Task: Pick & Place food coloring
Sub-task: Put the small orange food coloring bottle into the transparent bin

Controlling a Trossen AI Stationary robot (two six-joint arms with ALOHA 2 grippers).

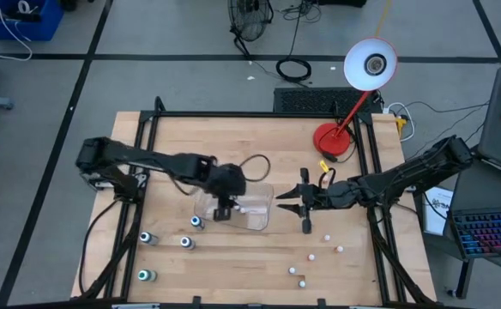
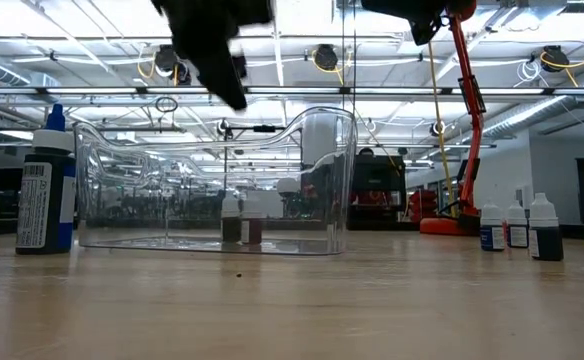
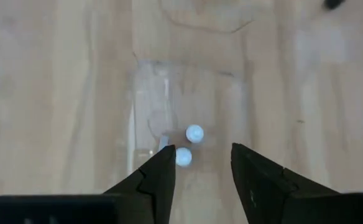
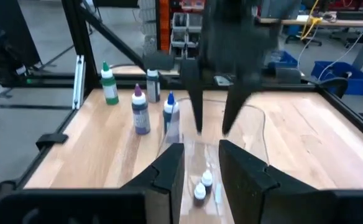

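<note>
A clear tray (image 1: 255, 210) rests on the wooden table with two small white-capped food coloring bottles (image 3: 194, 133) (image 3: 183, 156) standing upright inside it. My left gripper (image 3: 203, 152) hangs open above the tray, pointing steeply down at those bottles, with nothing between its fingers. My right gripper (image 4: 200, 152) waits level just right of the tray (image 4: 231, 134), its fingers apart and empty. More food coloring bottles stand on the table: larger ones (image 1: 186, 243) near the front left, several tiny ones (image 1: 313, 256) at the front right.
A red desk lamp (image 1: 333, 140) stands at the table's back right. A blue-capped bottle (image 1: 196, 221) stands close against the tray's left front corner. A black frame runs along the table's edges (image 1: 233, 114). Bare wood lies between the two bottle groups at the front.
</note>
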